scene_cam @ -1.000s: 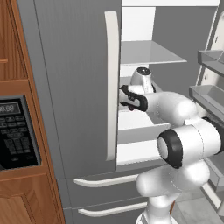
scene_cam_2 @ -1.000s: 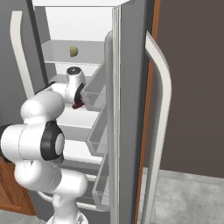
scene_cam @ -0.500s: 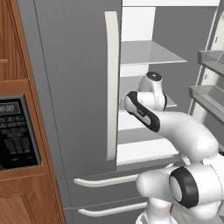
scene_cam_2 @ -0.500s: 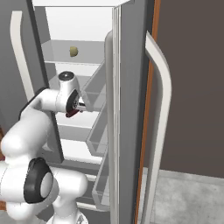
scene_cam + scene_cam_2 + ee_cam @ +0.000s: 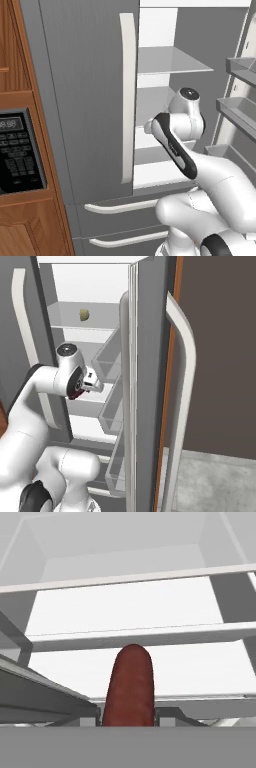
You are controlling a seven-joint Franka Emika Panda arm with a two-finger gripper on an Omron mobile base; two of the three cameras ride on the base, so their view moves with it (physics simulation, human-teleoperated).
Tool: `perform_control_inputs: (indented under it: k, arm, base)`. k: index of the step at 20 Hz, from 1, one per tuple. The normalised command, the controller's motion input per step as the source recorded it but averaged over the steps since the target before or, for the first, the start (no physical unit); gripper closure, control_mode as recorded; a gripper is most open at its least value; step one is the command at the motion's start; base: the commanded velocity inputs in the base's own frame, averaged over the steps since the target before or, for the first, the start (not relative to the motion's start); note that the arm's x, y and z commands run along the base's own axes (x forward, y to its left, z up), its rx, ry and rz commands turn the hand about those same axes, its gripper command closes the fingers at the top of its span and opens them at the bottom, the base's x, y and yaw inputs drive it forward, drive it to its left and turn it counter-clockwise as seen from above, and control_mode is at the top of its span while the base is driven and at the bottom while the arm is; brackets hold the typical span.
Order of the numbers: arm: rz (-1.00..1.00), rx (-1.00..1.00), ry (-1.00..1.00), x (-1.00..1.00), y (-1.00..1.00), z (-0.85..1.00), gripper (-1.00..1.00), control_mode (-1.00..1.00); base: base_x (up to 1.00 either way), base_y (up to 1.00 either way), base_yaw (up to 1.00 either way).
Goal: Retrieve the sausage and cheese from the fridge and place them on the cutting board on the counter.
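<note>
The dark red-brown sausage (image 5: 131,682) stands lengthwise between my fingertips (image 5: 170,715) in the hand view, with my gripper (image 5: 129,717) shut on it. Beyond it lie the white inner shelves of the fridge (image 5: 85,75). In the right base view the gripper (image 5: 95,382) hangs in front of the middle shelves, just inside the open compartment. The small pale yellow-green cheese (image 5: 84,315) rests on the upper shelf, above and behind the hand. The cutting board and the counter are out of view.
The fridge's left door is closed, its long white handle (image 5: 127,100) close beside my wrist. The open right door (image 5: 150,381) carries clear bins (image 5: 107,363) right next to the hand. A wooden cabinet with a black microwave panel (image 5: 17,150) stands at the left.
The arm has refolded: its elbow has swung down and right, and the hand has sunk slightly in front of the shelves. The sausage stays in the gripper.
</note>
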Motion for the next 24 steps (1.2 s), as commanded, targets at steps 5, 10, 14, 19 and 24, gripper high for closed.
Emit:
perform_control_inputs:
  k: [5,10,14,19,24]
  arm:
    - [0.01,0.0,-0.02,-0.14,-0.01,0.0,1.0,-1.0]
    - [0.0,0.0,0.0,0.0,0.0,0.0,1.0,-1.0]
    - [0.0,0.0,0.0,0.0,0.0,0.0,1.0,-1.0]
    - [0.0,0.0,0.0,0.0,0.0,0.0,1.0,-1.0]
    - [0.0,0.0,0.0,0.0,0.0,0.0,1.0,-1.0]
  base:
    - [0.0,0.0,0.0]
    - [0.0,0.0,0.0]
    - [0.0,0.0,0.0]
    - [0.0,0.0,0.0]
    - [0.0,0.0,0.0]
